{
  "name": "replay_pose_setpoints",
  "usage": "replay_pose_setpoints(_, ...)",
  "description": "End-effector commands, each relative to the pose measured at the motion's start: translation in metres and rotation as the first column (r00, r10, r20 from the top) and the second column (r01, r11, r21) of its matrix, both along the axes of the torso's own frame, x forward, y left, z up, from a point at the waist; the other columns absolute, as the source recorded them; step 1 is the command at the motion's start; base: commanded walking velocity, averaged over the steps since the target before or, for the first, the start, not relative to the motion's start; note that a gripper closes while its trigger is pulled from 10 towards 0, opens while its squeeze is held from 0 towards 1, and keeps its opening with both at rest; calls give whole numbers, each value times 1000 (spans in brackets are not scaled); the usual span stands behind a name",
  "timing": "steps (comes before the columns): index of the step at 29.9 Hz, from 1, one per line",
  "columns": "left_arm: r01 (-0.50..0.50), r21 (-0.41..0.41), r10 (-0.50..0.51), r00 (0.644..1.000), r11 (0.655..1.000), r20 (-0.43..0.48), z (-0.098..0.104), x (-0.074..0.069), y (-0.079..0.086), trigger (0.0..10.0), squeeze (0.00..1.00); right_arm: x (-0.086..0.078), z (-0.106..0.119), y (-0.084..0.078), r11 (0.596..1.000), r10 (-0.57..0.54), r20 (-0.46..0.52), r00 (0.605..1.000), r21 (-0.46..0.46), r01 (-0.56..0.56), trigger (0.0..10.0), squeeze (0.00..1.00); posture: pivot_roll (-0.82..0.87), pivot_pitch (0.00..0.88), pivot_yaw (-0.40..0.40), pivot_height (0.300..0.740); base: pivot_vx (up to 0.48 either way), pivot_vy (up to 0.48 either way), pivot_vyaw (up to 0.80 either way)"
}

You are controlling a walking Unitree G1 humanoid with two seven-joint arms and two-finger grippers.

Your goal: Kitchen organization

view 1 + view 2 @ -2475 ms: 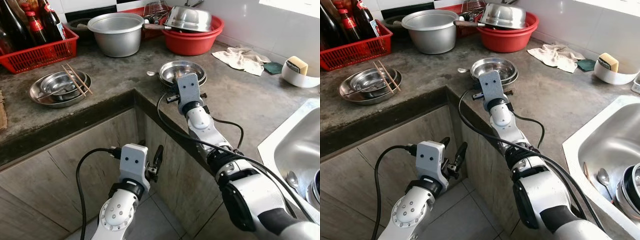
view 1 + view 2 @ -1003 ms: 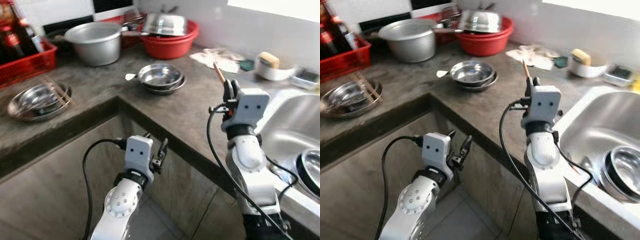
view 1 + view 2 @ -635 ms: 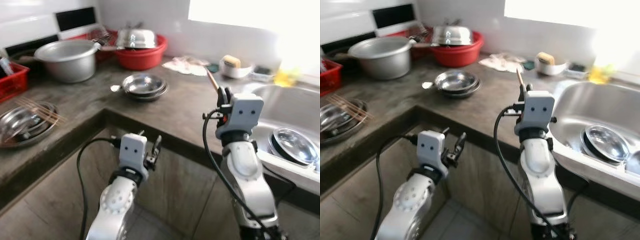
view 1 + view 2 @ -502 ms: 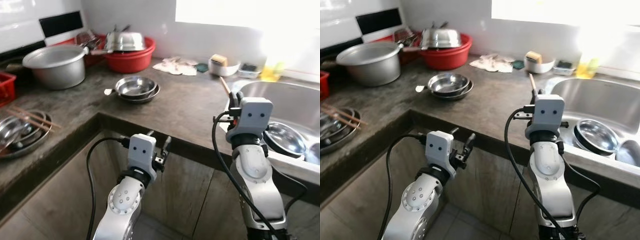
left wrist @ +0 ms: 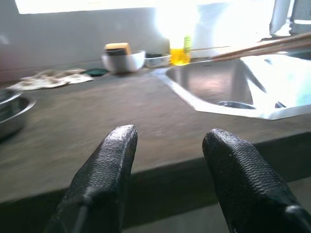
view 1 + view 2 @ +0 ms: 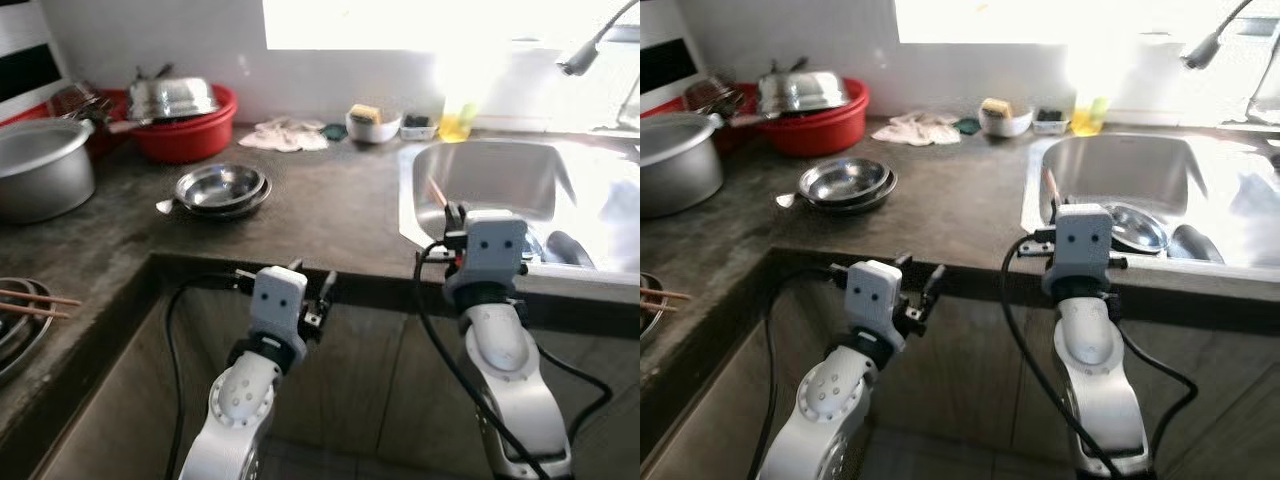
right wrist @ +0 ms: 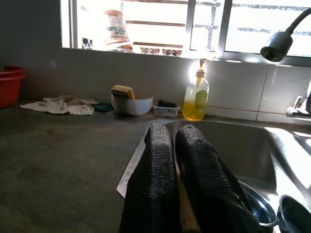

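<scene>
My right gripper [image 6: 452, 214] is shut on wooden chopsticks [image 6: 434, 190] that stick up and back over the front left corner of the steel sink [image 6: 490, 170]. In the right wrist view the black fingers [image 7: 158, 165] press together on the chopsticks [image 7: 183, 213]. Steel bowls [image 6: 1137, 228] lie in the sink. My left gripper [image 6: 312, 293] is open and holds nothing, at the counter's front edge. The left wrist view has its fingers [image 5: 109, 160] wide apart, with the chopsticks [image 5: 262, 47] beyond them.
Stacked steel bowls [image 6: 220, 187] with a spoon [image 6: 163, 206] sit on the grey counter. At the back are a red basin [image 6: 190, 135], a pot [image 6: 35, 170], a cloth [image 6: 285, 135], a sponge bowl [image 6: 372, 122] and a soap bottle [image 7: 196, 101]. A faucet [image 6: 590, 50] overhangs the sink.
The camera has swung right toward the sink. My right gripper left the stacked steel bowls holding chopsticks and now stands at the sink's front edge. The left gripper stays open.
</scene>
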State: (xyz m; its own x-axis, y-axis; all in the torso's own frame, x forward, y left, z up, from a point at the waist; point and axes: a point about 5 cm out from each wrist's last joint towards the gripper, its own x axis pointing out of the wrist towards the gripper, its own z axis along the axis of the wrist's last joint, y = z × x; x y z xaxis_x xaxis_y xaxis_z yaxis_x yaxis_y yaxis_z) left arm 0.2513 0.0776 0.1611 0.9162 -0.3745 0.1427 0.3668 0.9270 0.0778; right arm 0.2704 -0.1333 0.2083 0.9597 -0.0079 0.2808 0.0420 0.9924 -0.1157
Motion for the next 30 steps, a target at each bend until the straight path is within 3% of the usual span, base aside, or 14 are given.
replay_pose_setpoints(1, -1, -9, 0, 1000, 1000, -13, -1, 0, 0, 10000, 0, -4, 4, -1, 1000, 8, 11, 1000, -28, -8, 0, 0, 26, 13, 12, 740, 0, 0, -781)
replay_pose_setpoints(13, -16, 3, 16, 1000, 1000, 11, 2, -1, 3, 10000, 0, -6, -1, 1, 995, 51, -34, 998, -80, -54, 0, 0, 28, 13, 12, 740, 0, 0, -780)
replay_pose_setpoints(14, -11, 1, 11, 1000, 1000, 13, 2, -1, 3, 10000, 0, -5, -1, 2, 994, 57, -38, 998, -94, -61, 3451, 0, 28, 14, 9, 740, 266, -394, 0)
replay_pose_setpoints(15, -7, -1, 7, 1000, 1000, 15, 2, -1, 3, 10000, 0, -5, -1, 2, 992, 61, -40, 997, -104, -65, 3451, 0, 28, 14, 9, 740, 266, -394, 0)
replay_pose_setpoints(16, -6, 2, 6, 1000, 1000, 15, 2, -1, 2, 10000, 0, -4, -1, 2, 992, 60, -41, 997, -107, -64, 10000, 0, 28, 14, 8, 740, 270, -394, 0)
replay_pose_setpoints(30, -8, 17, 8, 1000, 1000, 15, 1, -1, 1, 10000, 0, 8, 8, -5, 994, 42, -26, 999, -104, -44, 10000, 0, 29, 18, 5, 740, 284, -382, 0)
